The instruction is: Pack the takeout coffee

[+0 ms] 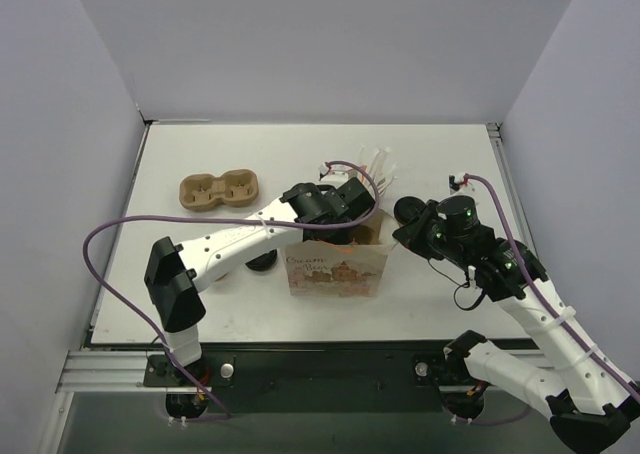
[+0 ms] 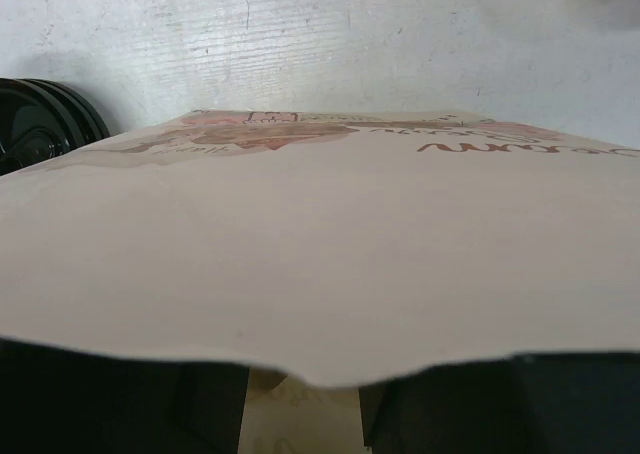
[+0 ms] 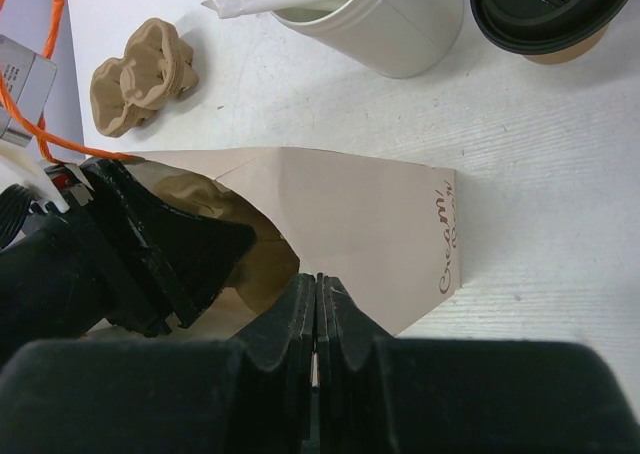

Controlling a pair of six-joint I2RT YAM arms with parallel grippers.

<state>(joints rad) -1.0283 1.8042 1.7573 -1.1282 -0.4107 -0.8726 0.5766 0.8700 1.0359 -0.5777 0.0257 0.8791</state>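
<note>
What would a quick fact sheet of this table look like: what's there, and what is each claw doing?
paper bag: mid-table, mouth open
takeout coffee: lidded, on the table outside the bag
left gripper: fingers apart, reaching into the bag's mouth
right gripper: shut on the bag's rim
other items: cup carrier, white tub of white sticks, black lids
packing: not yet done

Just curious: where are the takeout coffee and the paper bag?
takeout coffee (image 3: 548, 4): right wrist view, on its black lid.
paper bag (image 3: 360, 209): right wrist view, on its plain side.
</note>
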